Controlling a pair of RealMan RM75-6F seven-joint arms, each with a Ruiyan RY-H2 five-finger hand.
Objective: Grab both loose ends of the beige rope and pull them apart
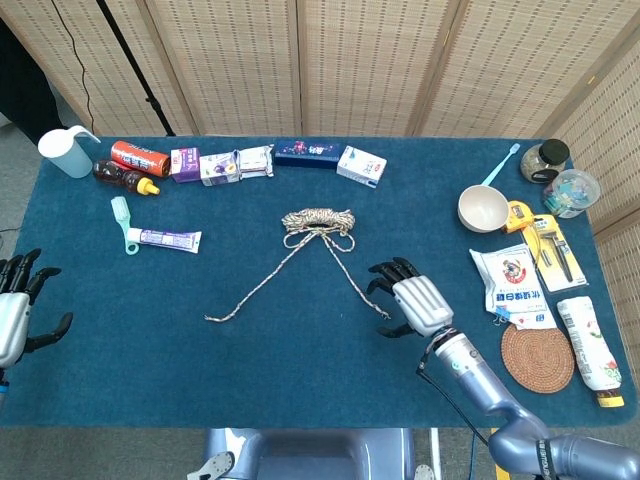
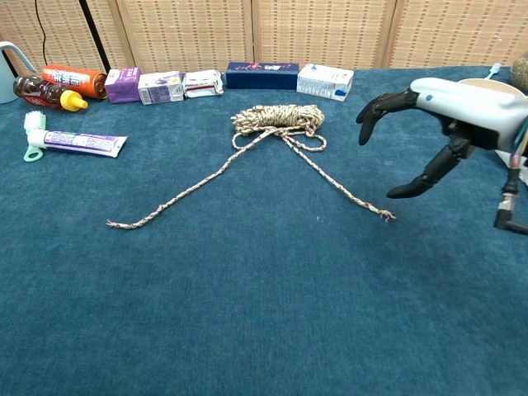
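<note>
The beige rope (image 1: 318, 220) lies as a tied coil at mid-table, also seen in the chest view (image 2: 277, 118). Its left loose end (image 1: 212, 318) trails toward the front left (image 2: 113, 223). Its right loose end (image 1: 383, 314) stops just under my right hand (image 1: 405, 296). In the chest view that end (image 2: 385, 216) lies on the cloth below and left of my right hand (image 2: 429, 124), which hovers with fingers spread and curved downward, holding nothing. My left hand (image 1: 18, 300) hovers open above the table's left edge, far from the rope; the chest view does not show it.
A row of boxes (image 1: 240, 163), bottles (image 1: 128, 165) and a white jug (image 1: 66, 151) lines the back. A toothpaste tube (image 1: 165, 238) lies at left. A bowl (image 1: 483, 208), packets (image 1: 515, 285), a cork coaster (image 1: 537, 357) and jars (image 1: 558, 178) crowd the right side.
</note>
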